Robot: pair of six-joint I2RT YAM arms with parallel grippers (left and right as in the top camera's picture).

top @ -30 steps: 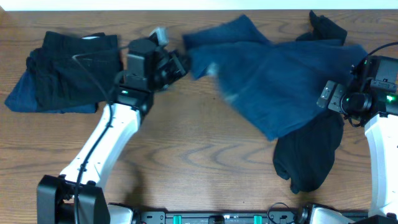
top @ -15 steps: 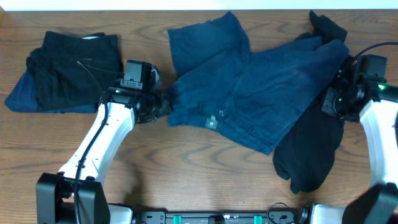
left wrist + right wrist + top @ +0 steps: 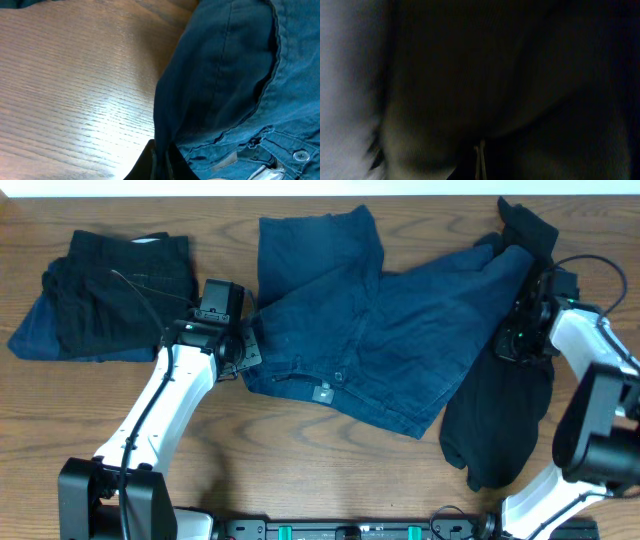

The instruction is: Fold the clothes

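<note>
The dark blue denim shorts [image 3: 400, 330] lie spread across the middle of the table, waistband at the lower left and two wide legs running up and to the right. My left gripper [image 3: 250, 352] is shut on the waistband's left edge. In the left wrist view a fold of the denim [image 3: 225, 75] runs down between the closed fingers of the left gripper [image 3: 162, 165]. My right gripper [image 3: 512, 342] sits where the right leg's edge meets a black garment [image 3: 500, 420]. The right wrist view is dark fabric. There the right gripper [image 3: 479, 160] is shut, and whether it pinches cloth does not show.
A folded stack of black and navy clothes [image 3: 110, 295] rests at the far left, close to my left arm. The black garment runs from the top right corner down to the table's lower right. Bare wood [image 3: 330, 470] shows below the shorts.
My left gripper drew the waistband down and left, and the shorts went from bunched and lifted to lying spread. My right gripper moved in to the right leg's edge and shut.
</note>
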